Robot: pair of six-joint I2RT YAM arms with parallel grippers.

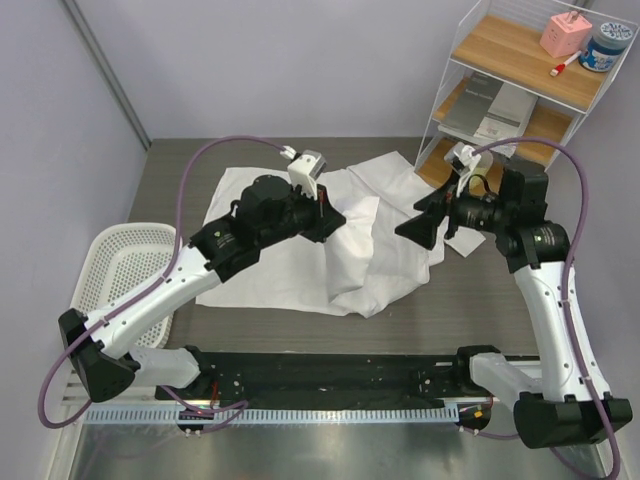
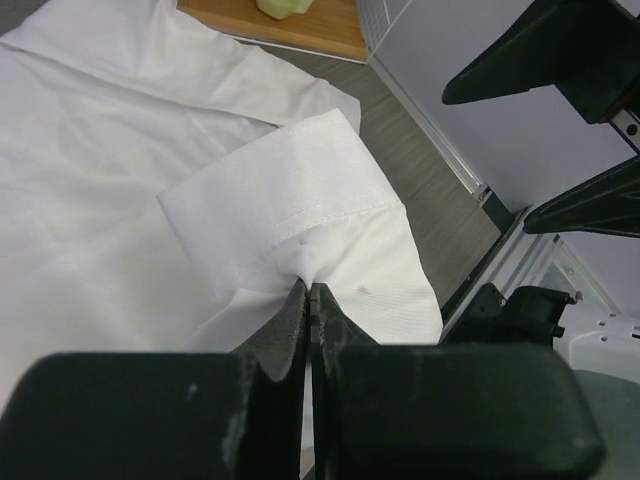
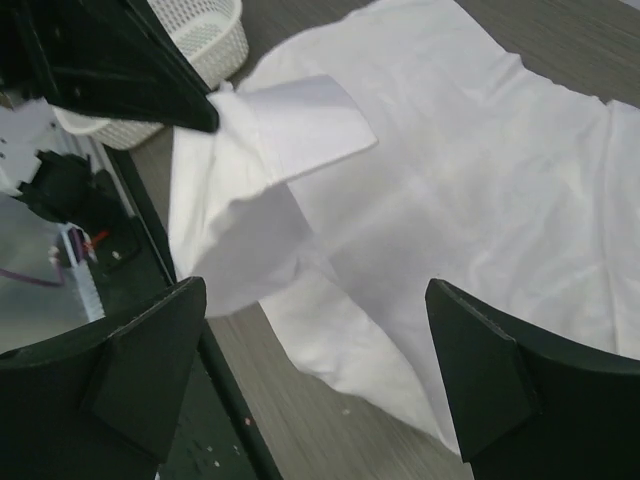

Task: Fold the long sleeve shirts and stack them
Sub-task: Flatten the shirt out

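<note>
Lying rumpled, white shirt (image 1: 290,272); cuff (image 2: 290,190), apparently, pinched by left pincer (image 2: 308,292).

Lavender walls (image 1: 300,60), wire shelf (image 1: 500,45), grey table (image 1: 480,300)

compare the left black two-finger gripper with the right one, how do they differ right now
Jaws: the left gripper is shut, while the right gripper stands wide open. Load: the left gripper pinches a stitched cuff of the white long sleeve shirt; the right gripper holds nothing. Place: the left is over the shirt's middle, the right at its right-hand edge. Both are black and face each other above that shirt.
</note>
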